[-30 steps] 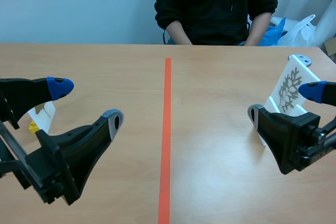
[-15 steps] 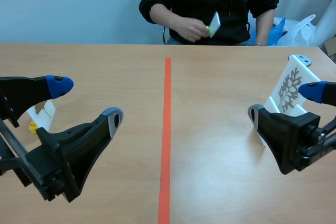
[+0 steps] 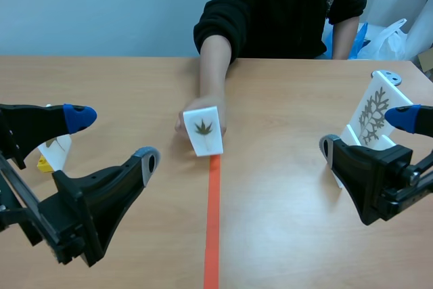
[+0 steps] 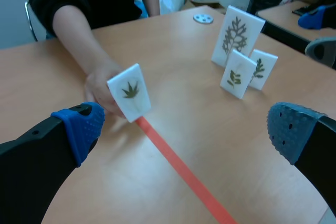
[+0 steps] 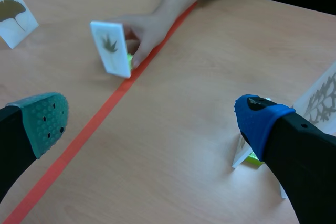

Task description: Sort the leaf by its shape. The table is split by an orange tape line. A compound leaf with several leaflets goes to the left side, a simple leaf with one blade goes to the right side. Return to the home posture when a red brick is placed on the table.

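Right now your left gripper (image 3: 113,140) is released, its two fingers spread wide with nothing between them, low over the counter (image 3: 135,79). Your right gripper (image 3: 367,133) is released too, and nothing is held there.

The leaf card (image 3: 203,130) is ahead of both grippers, out between them, at the far end of the orange tape line (image 3: 212,221). A person's hand (image 4: 101,85) grips it from behind, and the card leans a little. Its lower edge meets the tape, but you cannot tell whether it rests on the counter or hangs just above it. The white face shows one small dark leaf with several pointed fingers spreading from a single stalk. From your left wrist the card sits ahead, nearer your left finger than your right. From your right wrist it is ahead and off toward your left finger.

A tall white card with a lacy branching leaf (image 3: 374,114) stands just behind your right gripper. Two smaller leaf cards (image 4: 234,74) stand side by side just beside it. A card with a fan-shaped leaf (image 5: 13,9) stands beside your left gripper, partly hidden behind its upper finger, well apart from the held card.
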`<action>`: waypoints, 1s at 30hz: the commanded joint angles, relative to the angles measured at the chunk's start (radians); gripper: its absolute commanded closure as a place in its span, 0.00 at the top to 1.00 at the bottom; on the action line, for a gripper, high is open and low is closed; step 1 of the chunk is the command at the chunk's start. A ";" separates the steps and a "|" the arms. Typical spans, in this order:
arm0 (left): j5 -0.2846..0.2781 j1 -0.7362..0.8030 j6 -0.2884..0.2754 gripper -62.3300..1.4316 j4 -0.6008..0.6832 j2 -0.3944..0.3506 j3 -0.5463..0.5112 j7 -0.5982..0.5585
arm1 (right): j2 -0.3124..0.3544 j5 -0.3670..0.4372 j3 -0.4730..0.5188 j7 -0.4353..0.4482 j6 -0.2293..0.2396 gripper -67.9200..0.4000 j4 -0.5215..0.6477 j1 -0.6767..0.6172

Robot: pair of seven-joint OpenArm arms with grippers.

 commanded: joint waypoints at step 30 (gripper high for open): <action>0.081 -0.031 -0.051 1.00 0.006 0.005 0.005 0.043 | 0.000 0.011 0.011 0.015 0.000 1.00 0.007 0.012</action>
